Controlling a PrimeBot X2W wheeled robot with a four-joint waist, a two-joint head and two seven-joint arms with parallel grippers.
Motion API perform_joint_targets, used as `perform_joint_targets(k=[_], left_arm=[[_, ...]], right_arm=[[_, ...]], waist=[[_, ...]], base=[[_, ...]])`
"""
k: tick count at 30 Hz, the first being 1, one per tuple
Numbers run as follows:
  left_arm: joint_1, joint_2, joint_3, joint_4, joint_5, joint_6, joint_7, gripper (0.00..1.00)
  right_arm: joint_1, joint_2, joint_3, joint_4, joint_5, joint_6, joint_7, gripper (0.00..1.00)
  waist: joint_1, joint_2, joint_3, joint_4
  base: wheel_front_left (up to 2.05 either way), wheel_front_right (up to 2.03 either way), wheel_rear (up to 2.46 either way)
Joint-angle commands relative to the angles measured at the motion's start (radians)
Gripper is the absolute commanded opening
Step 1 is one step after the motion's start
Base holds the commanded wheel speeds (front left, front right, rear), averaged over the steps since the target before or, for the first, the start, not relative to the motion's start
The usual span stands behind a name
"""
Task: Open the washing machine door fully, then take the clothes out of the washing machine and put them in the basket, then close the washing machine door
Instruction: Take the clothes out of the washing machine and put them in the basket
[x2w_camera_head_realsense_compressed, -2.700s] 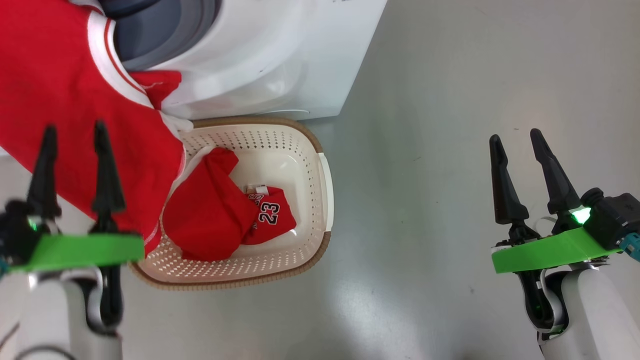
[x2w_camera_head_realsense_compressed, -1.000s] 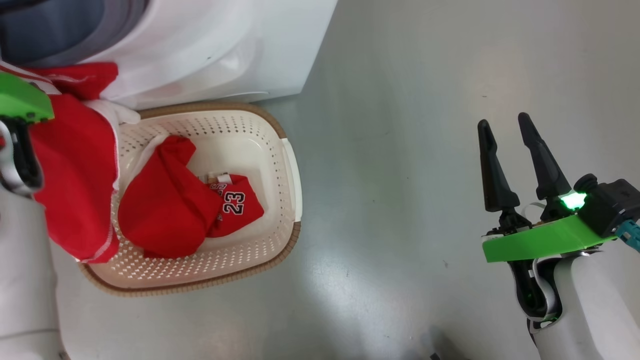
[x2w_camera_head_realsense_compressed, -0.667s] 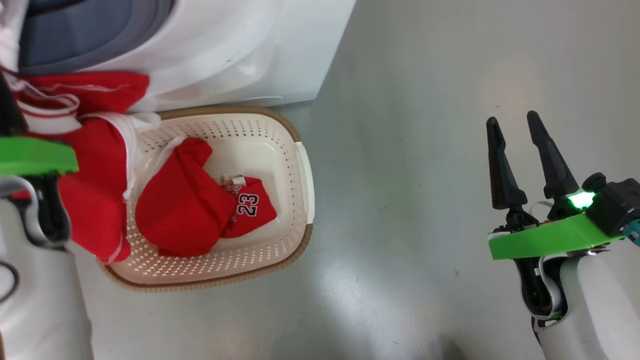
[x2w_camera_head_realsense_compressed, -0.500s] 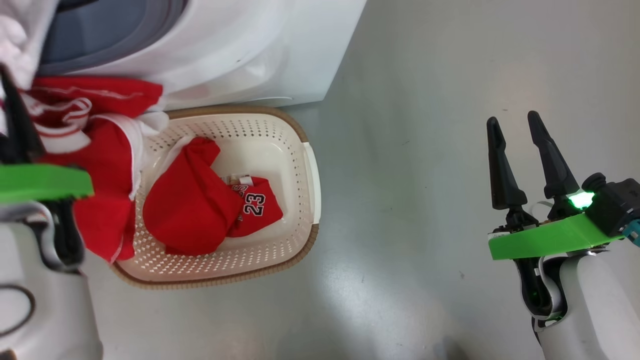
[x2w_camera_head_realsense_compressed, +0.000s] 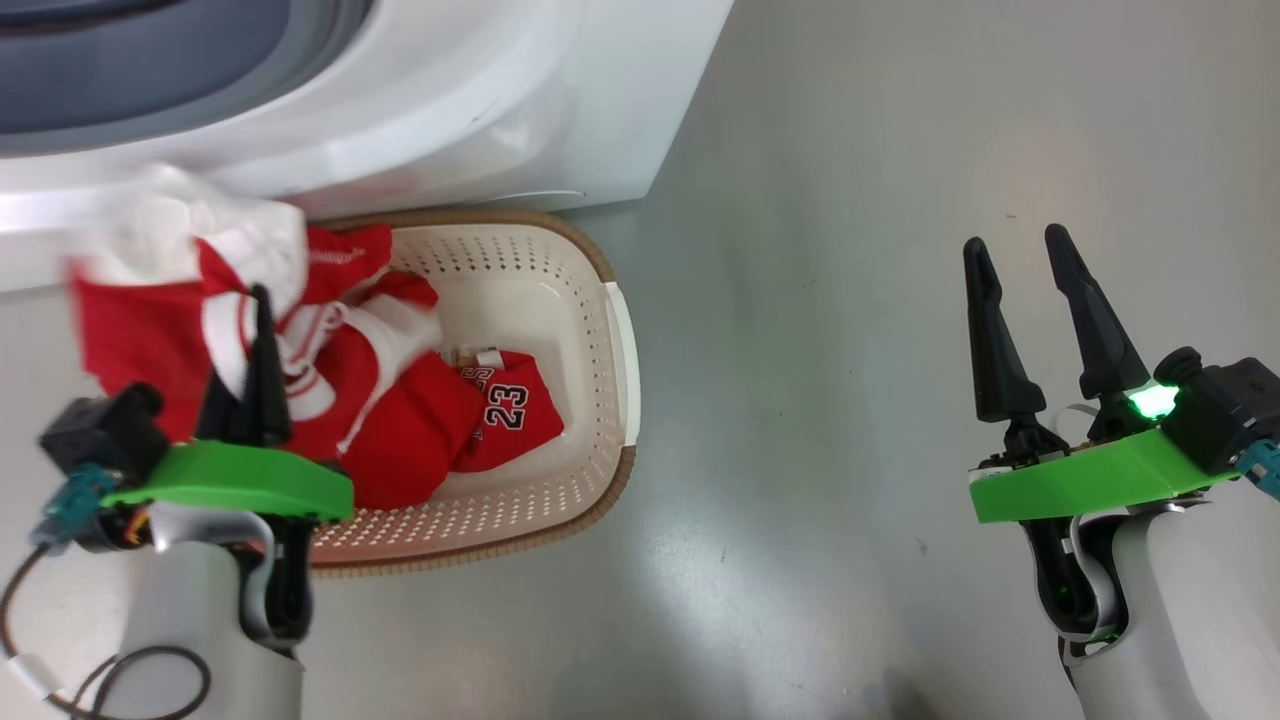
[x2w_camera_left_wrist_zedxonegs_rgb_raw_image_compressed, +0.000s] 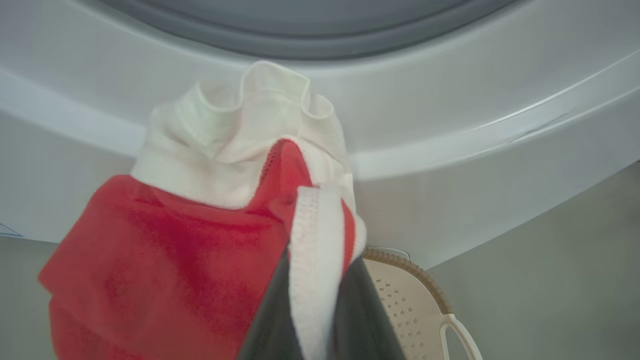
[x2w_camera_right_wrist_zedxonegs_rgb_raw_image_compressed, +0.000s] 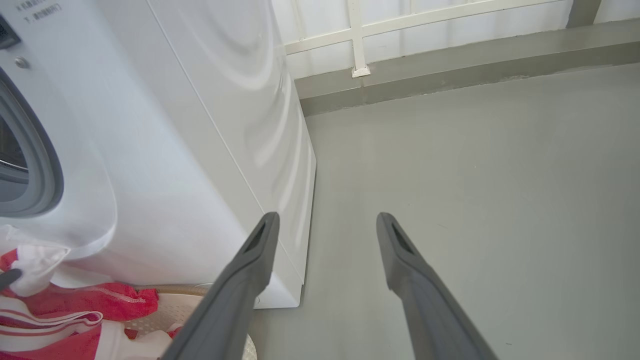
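Note:
My left gripper is shut on the white trim of a bunched red garment, one of the clothes, held over the left end of the basket. In the left wrist view the left gripper has that trim pinched between its dark fingers, with the red cloth hanging left. Another red garment with number 23 lies inside the basket. The washing machine stands just behind the basket, with its grey gasket showing. Its door is out of view. My right gripper hangs open over bare floor, far right.
Grey floor spreads right of the basket and machine. A brown cable loops by my left forearm. The right wrist view shows the right gripper, the machine's side and a wall base with a white rail beyond.
My left gripper has swung down and right from the machine's opening, pulling the red garment out to hang over the basket's left end. The right arm has barely moved.

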Motion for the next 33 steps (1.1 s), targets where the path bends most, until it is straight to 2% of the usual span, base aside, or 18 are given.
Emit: perform_joint_targets(k=[1, 15, 23, 24, 25, 26, 27, 28, 29, 33], left_arm=[[0.038, 0.027, 0.01, -0.001, -0.008, -0.006, -0.005, 0.0], [-0.038, 0.027, -0.121, 0.183, -0.039, -0.006, -0.005, 0.0], [-0.082, 0.027, -0.123, 0.244, -0.038, -0.006, -0.005, 0.01], [-0.086, 0.027, -0.123, 0.249, -0.038, -0.006, -0.005, 0.2], [-0.089, 0.028, -0.122, 0.252, -0.038, -0.006, -0.005, 0.35], [-0.091, 0.028, -0.12, 0.254, -0.038, -0.006, -0.005, 0.42], [-0.092, 0.028, -0.119, 0.256, -0.039, -0.006, -0.005, 0.59], [-0.093, 0.028, -0.119, 0.258, -0.038, -0.006, -0.005, 0.91], [-0.094, 0.028, -0.119, 0.26, -0.039, -0.006, -0.005, 1.0], [-0.088, 0.029, -0.116, 0.261, -0.043, -0.006, -0.005, 1.0]], right_arm=[[0.011, -0.002, 0.027, -0.02, -0.001, 0.007, -0.006, 1.0], [-0.006, -0.002, 0.026, -0.032, 0.004, 0.007, -0.006, 1.0], [-0.017, -0.002, 0.023, -0.034, 0.007, 0.007, -0.006, 1.0], [-0.018, -0.002, 0.022, -0.034, 0.007, 0.007, -0.006, 1.0], [-0.019, -0.002, 0.022, -0.033, 0.006, 0.007, -0.006, 1.0], [-0.02, -0.002, 0.022, -0.031, 0.006, 0.007, -0.006, 1.0], [-0.021, -0.002, 0.021, -0.03, 0.007, 0.007, -0.006, 1.0], [-0.021, -0.002, 0.021, -0.029, 0.007, 0.007, -0.006, 1.0], [-0.021, -0.002, 0.021, -0.028, 0.006, 0.007, -0.006, 1.0], [-0.018, -0.002, 0.02, -0.022, 0.005, 0.007, -0.006, 1.0]], waist=[[0.0, -0.0001, 0.006, -0.005], [0.0, -0.0001, 0.066, -0.025], [0.0, -0.0001, 0.089, -0.027], [0.0, -0.0001, 0.09, -0.026], [0.0, -0.0001, 0.091, -0.026], [0.0, -0.0001, 0.09, -0.026], [0.0, -0.0001, 0.089, -0.026], [0.0, -0.0001, 0.088, -0.025], [0.0, -0.0001, 0.085, -0.025], [0.0, -0.0001, 0.063, -0.021]], base=[[0.0, 0.0, 0.0], [0.0, 0.0, 0.0], [0.0, 0.0, 0.0], [0.0, 0.0, 0.0], [0.0, 0.0, 0.0], [0.0, 0.0, 0.0], [0.0, 0.0, 0.0], [0.0, 0.0, 0.0], [0.0, 0.0, 0.0], [0.0, 0.0, 0.0]])
